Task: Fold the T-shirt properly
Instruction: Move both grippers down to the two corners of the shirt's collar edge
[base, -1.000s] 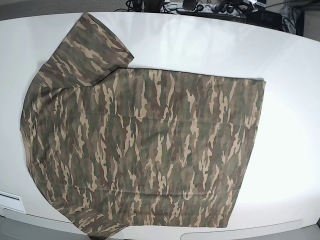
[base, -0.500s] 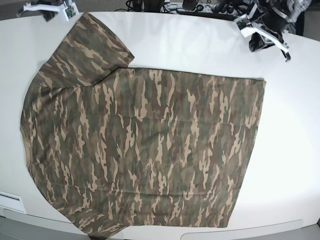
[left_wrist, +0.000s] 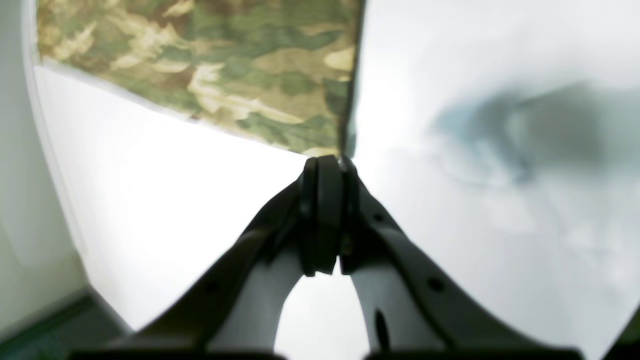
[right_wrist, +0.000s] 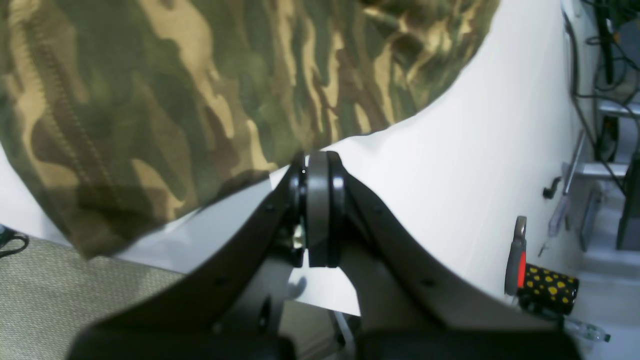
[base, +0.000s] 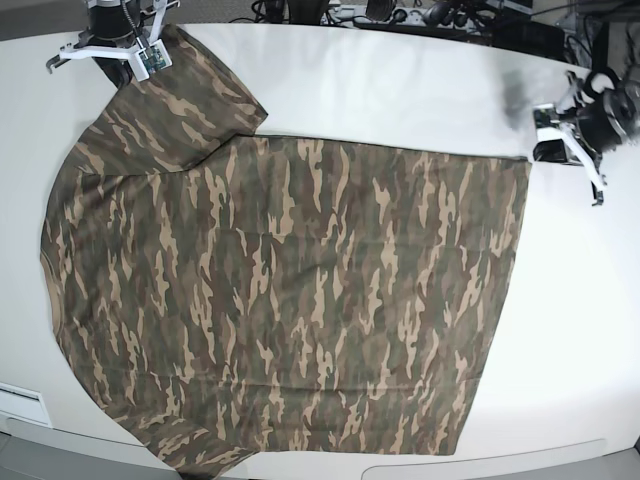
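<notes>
While spread flat across most of the white table (base: 400, 80), T-shirt (base: 290, 300) lying with hem to the right, 1 sleeve to the far left. Left gripper (left_wrist: 327, 165) pressed fully closed, empty, just beside the far right hem corner; contact possibly there, blurred. Right gripper (right_wrist: 317, 172) likewise closed on nothing, at the far-left sleeve edge.

White table (base: 400, 90); camouflage T-shirt (base: 290, 300) spread flat on it.
</notes>
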